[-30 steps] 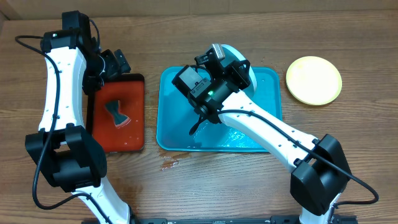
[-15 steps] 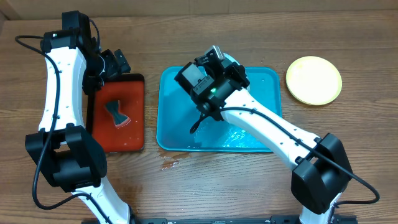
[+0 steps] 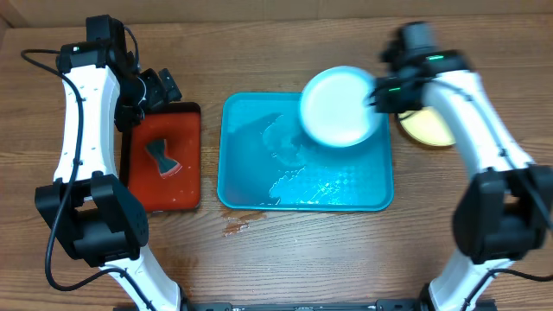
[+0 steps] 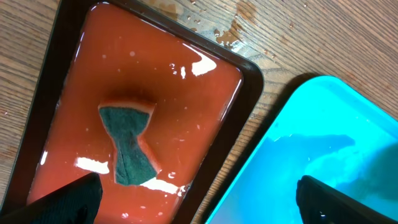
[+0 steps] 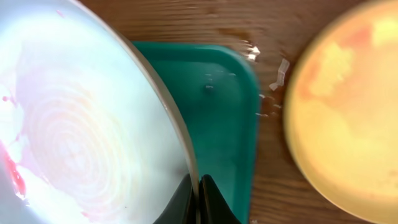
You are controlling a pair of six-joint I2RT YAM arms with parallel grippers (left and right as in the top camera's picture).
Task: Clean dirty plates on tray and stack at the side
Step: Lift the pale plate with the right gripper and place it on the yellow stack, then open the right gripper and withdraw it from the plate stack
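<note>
While aloft, plate (image 3: 339, 107) in end effector (image 5: 198, 190)

even bright light; red tray (image 4: 155, 81) glares, plate (image 3: 339, 107) blurs.

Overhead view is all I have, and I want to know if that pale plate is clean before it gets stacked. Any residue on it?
Observer: Yes. The right wrist view shows a red smear near the edge of the pale plate, plus faint pinkish rings across the middle.
Operator: Where does the right end effector hold it?
Observer: The right end effector is pinched on the plate's thin rim.
Operator: Is the left end effector holding the sponge?
Observer: No. In the left wrist view the sponge lies loose in the wet red tray, and the left end effector is open above it.
</note>
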